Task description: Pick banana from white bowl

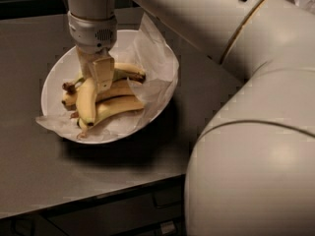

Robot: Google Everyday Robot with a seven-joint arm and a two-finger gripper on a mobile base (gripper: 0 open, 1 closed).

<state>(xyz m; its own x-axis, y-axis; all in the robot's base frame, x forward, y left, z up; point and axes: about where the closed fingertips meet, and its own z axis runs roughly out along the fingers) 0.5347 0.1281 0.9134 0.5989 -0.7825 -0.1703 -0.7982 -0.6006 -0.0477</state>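
The robot's pale hand (98,80) hangs straight down from a grey-white wrist into the large, wide, shallow white bowl (50,82), over its left-hand part. The bowl is lined with crinkled white paper (153,58), which stands up in a peak along the far right rim and spills over the near left edge. The long, curved yellow banana (87,104) lies in the bowl across the other, straighter yellow bananas (118,107). Its dark tip points toward the near rim and its upper end runs up against the hand, touching it. From here I cannot tell whether the hand is clamped on that end or only set against it. The bowl sits on a dull grey surface (39,171), casting a dark shadow on its near side. The thick cream-coloured arm (197,14) sweeps in from the right, and its bulky rounded joint fills the lower right.
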